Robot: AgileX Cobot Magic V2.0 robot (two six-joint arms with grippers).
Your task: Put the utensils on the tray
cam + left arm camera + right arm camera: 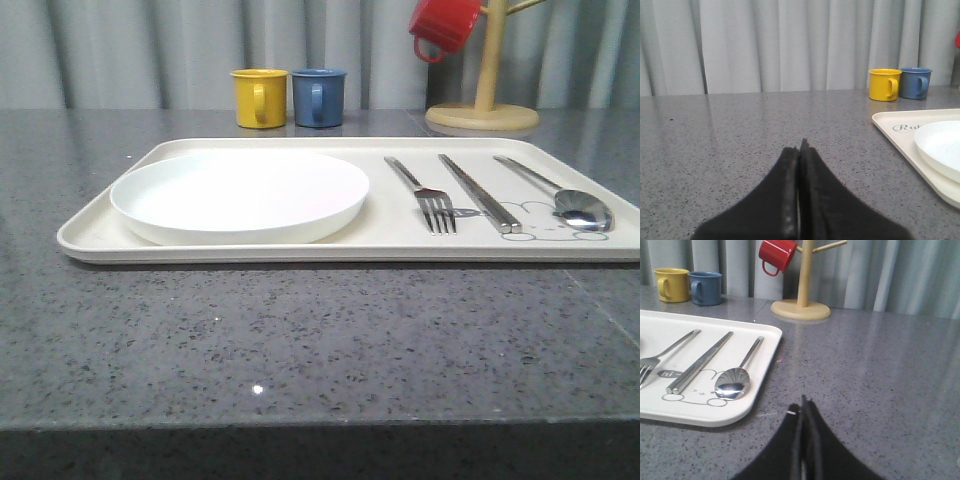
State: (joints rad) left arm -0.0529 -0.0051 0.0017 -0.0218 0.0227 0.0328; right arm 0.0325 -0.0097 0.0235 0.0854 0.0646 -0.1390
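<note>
The cream tray [100, 235] lies across the grey table. On it rest a round white plate [240, 194] at the left, then a silver fork [428, 198], a pair of flat metal chopsticks [478, 192] and a long-handled spoon [565, 200] side by side at the right. The right wrist view has the fork [660, 354], chopsticks [700, 362] and spoon [737, 377] on the tray [740, 410]. My left gripper [801, 146] is shut and empty over bare table, left of the tray [895, 131] and plate [940, 150]. My right gripper [804, 405] is shut and empty, right of the tray.
A yellow mug [259, 97] and a blue mug [318, 97] stand behind the tray. A wooden mug tree [485, 105] at the back right carries a red mug [443, 25]. Grey curtains close off the back. Bare tabletop lies between the tray and the front edge.
</note>
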